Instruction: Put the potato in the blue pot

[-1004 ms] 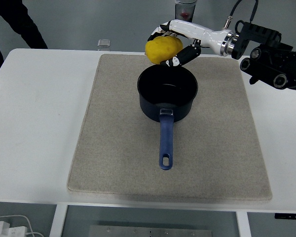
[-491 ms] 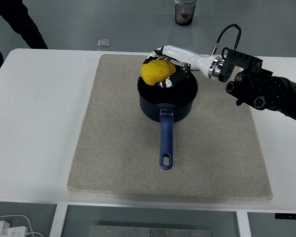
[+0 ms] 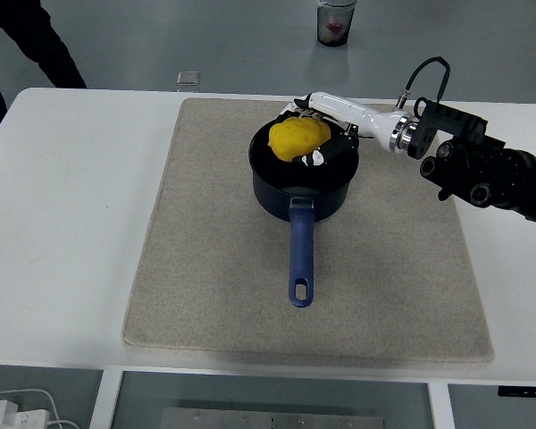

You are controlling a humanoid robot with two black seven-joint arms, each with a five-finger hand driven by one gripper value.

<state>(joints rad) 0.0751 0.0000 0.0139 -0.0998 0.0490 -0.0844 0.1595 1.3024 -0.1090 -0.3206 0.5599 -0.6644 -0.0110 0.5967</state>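
Right hand (image 3: 317, 134) curled around potato (image 3: 298, 138), over blue pot (image 3: 304, 192)

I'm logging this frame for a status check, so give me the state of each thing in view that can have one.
Potato: inside the pot's rim, held by the right hand.
Pot: upright on the mat, handle toward the near edge, no lid.
Right hand: over the pot, shut on the potato.
Mat: flat on the table.
Cup: upright on the floor beyond the table.
Left hand: not in view.
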